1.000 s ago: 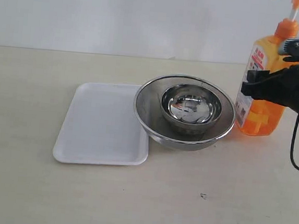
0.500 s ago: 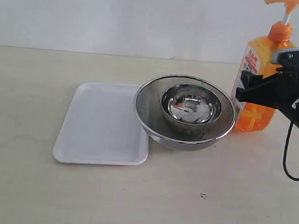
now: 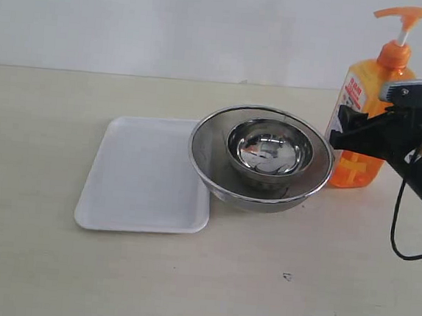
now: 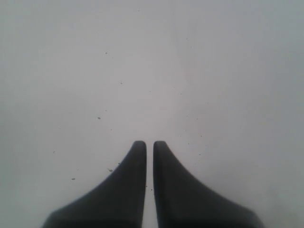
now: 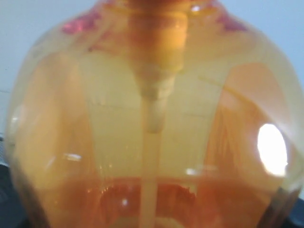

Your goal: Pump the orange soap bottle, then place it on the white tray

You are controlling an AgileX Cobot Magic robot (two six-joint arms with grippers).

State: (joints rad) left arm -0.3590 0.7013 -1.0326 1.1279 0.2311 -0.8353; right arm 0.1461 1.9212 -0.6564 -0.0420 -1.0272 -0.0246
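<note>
Looking across the tabletop [image 3: 296, 284], you have the right tool [image 3: 350, 135] clamped around the middle of the orange soap bottle [image 3: 358, 171]. One dark finger crosses its label side and the other is hidden behind it. The bottle is upright at the far right, its pump head [image 3: 401, 12] raised on the white stem. Whether its base touches the tabletop you cannot tell. In the right wrist view the bottle fills nearly the whole picture.

Between the bottle and the white tray [image 3: 139, 174] sits a large steel bowl [image 3: 208, 150] with a small steel bowl [image 3: 270, 152] nested inside it. The large bowl is just beside the bottle on one side, and its rim overlaps the tray's right edge on the other, so it blocks the straight line between them. The tray lies flat on the tabletop.

Your left tool [image 4: 149, 147] has its fingers drawn almost together, with only a thin slit between them, facing a plain pale surface. A black cable [image 3: 396, 233] loops down from the right arm.
</note>
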